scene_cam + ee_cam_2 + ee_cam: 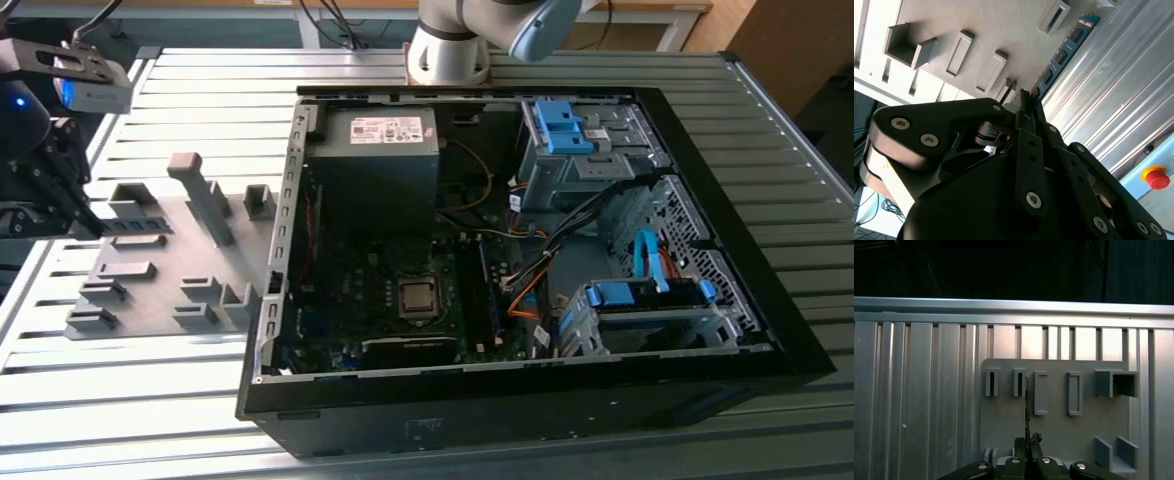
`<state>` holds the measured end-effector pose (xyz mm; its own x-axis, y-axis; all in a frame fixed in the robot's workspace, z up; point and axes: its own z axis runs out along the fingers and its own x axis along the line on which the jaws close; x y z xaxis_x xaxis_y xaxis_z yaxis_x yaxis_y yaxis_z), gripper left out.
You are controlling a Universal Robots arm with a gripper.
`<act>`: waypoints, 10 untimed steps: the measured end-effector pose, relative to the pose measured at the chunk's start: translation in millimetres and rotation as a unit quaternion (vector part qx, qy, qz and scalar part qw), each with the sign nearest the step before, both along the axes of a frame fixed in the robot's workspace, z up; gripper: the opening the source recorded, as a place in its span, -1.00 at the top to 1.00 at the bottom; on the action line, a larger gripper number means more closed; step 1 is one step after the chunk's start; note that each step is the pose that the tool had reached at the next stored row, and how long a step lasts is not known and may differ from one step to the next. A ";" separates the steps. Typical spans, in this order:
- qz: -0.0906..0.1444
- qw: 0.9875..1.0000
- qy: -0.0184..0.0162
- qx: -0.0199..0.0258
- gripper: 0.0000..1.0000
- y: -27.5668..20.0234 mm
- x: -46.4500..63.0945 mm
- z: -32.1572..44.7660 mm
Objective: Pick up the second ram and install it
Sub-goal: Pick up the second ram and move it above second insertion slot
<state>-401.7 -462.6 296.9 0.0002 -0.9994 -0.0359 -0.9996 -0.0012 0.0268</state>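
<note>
Second ram [1064,50] is clamped by its flat faces between the closed fingers of the end effector [1027,441], and the rest of the stick reaches out past the fingertips. This grip probably keeps the contact edge free for seating. The stick hangs over the grey fixture plate [1004,415] near its narrow slots [992,382], at the exterior view's left, well apart from the open computer case [284,250]. The plate slots look empty in the first wrist view. Can't tell whether the stick touches the plate. The case lies on its side on the desk [174,430] with the lid off for access. Inside are the motherboard [387,290], power supply [380,150], blue-trimmed drive cages [654,320] and loose cables. Memory sockets too dark to judge.
</note>
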 end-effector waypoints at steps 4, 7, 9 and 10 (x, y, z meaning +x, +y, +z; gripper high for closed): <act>0.000 1.000 0.000 0.000 0.72 0.0 0.0 2.1; 0.000 1.000 0.000 0.000 0.72 0.0 0.0 3.6; 0.000 1.000 0.000 0.000 0.72 0.0 0.0 4.6; 0.000 1.000 0.000 0.000 0.72 0.0 0.0 5.0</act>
